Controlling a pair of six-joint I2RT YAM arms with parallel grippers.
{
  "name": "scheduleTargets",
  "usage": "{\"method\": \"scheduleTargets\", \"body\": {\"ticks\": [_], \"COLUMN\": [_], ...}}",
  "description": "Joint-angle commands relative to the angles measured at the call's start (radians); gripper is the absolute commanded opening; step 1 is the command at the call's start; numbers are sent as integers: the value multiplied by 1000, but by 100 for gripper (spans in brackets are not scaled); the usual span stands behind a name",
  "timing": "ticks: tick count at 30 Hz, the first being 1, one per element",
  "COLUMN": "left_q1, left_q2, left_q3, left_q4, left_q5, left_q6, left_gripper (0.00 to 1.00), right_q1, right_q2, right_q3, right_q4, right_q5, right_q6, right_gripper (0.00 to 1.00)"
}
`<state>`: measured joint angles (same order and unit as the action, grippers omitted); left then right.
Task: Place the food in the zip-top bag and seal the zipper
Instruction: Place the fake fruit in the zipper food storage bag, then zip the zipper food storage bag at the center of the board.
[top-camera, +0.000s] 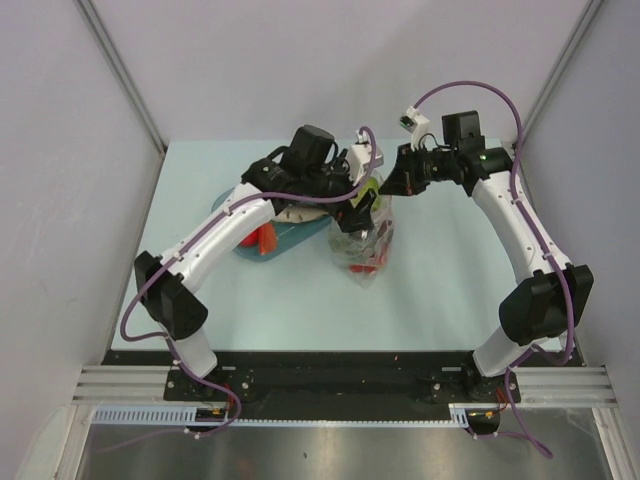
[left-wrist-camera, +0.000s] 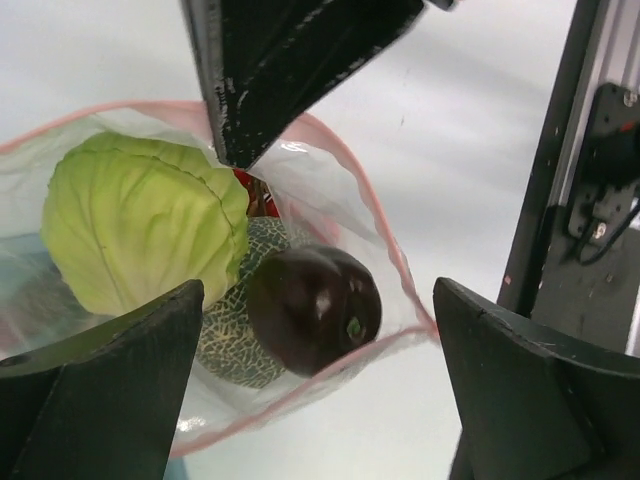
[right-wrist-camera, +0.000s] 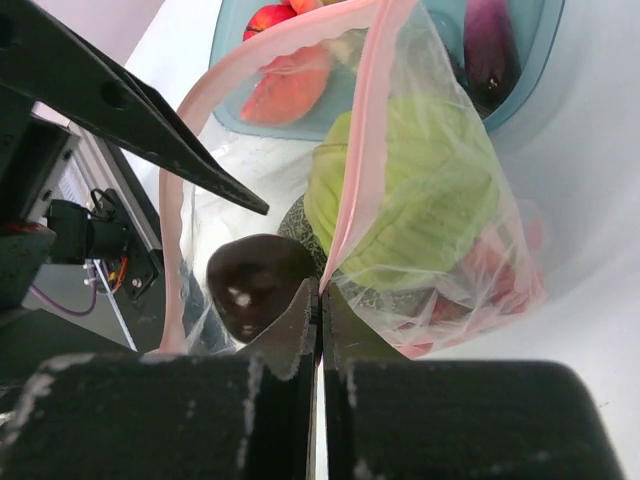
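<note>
1. Our right claw (right-wrist-camera: 320, 300) is pinched shut on the zipper (right-wrist-camera: 353, 180), holding the mouth of the bag (top-camera: 368, 250) raised off the bench (top-camera: 450, 280).
2. Our left claw (left-wrist-camera: 318, 285) hangs open directly over that mouth; the cabbage (left-wrist-camera: 140, 230) is inside.
3. The eggplant (right-wrist-camera: 490, 50) lies in the tray (top-camera: 305, 232), left of the bag and nearer our left arm.

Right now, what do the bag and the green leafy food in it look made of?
The bag: thin clear plastic film, glossy; it crinkles, glints and shows its contents, pink strip at the mouth. The green leafy food: probably moulded plastic, matte, with pressed-in veins.
</note>
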<state>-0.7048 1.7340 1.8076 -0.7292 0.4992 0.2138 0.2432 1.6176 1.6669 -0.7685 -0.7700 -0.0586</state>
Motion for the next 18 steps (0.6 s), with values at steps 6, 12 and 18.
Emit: {"method": "scheduleTargets", "body": {"ticks": [6,12,18], "left_q1": [39,39,31], "left_q2": [-76,-56,-56], "left_q3": [113,96,58], "left_q4": [-260,-305,-358], "left_q5": [223,185,190], "left_q6": [481,731,987], "left_gripper": [98,91,58], "right_q1": [19,41,61], "right_q2": [-2,11,37], "right_q3": [62,83,132], "right_q4": [-6,-21,-51], "right_q5": [-43,-54,-61], "right_q6": [-59,-109,-159], "right_gripper": [0,0,0]}}
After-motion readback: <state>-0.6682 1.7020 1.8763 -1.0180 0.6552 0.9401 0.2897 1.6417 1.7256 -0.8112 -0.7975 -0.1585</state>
